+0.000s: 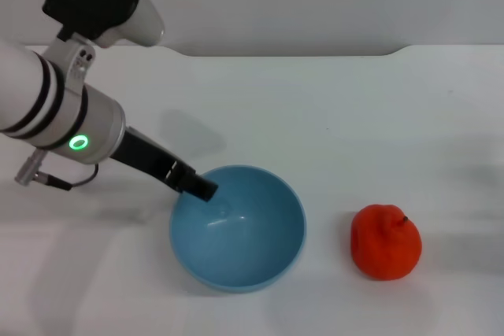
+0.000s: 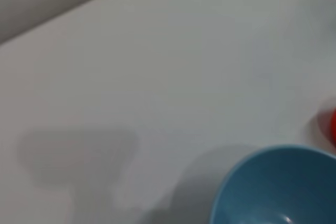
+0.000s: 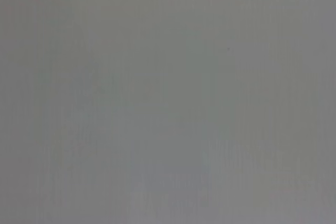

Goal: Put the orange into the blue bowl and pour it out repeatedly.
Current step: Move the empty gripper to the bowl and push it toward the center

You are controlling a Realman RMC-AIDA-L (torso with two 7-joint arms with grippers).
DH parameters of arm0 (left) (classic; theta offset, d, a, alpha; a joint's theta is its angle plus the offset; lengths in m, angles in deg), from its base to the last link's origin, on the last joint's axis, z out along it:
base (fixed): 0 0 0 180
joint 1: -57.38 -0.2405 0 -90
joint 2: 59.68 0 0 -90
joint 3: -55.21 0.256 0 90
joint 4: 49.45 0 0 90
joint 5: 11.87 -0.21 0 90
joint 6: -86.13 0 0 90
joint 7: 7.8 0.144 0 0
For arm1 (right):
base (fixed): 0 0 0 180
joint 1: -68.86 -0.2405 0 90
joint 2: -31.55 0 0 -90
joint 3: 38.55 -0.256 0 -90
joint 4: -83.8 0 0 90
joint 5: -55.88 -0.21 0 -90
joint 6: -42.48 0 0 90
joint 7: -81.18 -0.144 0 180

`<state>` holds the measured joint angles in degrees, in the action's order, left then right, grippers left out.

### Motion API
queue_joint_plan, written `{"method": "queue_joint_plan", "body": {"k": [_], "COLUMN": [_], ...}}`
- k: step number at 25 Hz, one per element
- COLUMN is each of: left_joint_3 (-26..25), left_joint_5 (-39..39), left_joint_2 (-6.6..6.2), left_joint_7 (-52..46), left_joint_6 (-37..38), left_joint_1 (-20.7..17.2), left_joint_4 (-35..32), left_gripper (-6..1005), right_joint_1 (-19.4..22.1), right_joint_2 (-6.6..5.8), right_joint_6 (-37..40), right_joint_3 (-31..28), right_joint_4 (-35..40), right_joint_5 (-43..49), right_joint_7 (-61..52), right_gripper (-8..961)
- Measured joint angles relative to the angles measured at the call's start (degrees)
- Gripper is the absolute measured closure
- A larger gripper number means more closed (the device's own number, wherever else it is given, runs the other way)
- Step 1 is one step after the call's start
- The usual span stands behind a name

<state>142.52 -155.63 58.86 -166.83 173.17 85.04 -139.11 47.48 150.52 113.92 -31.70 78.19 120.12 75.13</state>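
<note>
Reaching down from the left, the left gripper (image 1: 206, 190) has its dark tip over the near-left rim of the blue bowl (image 1: 244, 234), but the finger ends blur into one dark block and I cannot tell how far apart they stand or whether they are pinched on that rim. The bowl sits upright on the white table (image 1: 331, 116) with nothing in it. The orange (image 1: 386, 241) lies on the table to the bowl's right, apart from it and well clear of the gripper. The right arm is out of sight.
</note>
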Motion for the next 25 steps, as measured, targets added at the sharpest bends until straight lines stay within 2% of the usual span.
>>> {"method": "queue_joint_plan", "body": {"k": [10, 25], "left_joint_3": [2.46, 4.7], "left_joint_5": [0.03, -0.09], "left_joint_2": [0.12, 0.21], "left_joint_7": [-0.87, -0.43], "left_joint_6": [-3.03, -7.77], "left_joint_1": [1.1, 3.54], "left_joint_4": [3.61, 14.47], "left_gripper": [201, 202], "right_joint_1": [0.53, 0.9], "right_joint_2": [-0.13, 0.01], "right_joint_6": [0.02, 0.05], "right_joint_3": [0.49, 0.39], "right_joint_4": [0.16, 0.09], "right_joint_5": [0.0, 0.03], "right_joint_7": [-0.02, -0.1], "right_gripper": [485, 485]}}
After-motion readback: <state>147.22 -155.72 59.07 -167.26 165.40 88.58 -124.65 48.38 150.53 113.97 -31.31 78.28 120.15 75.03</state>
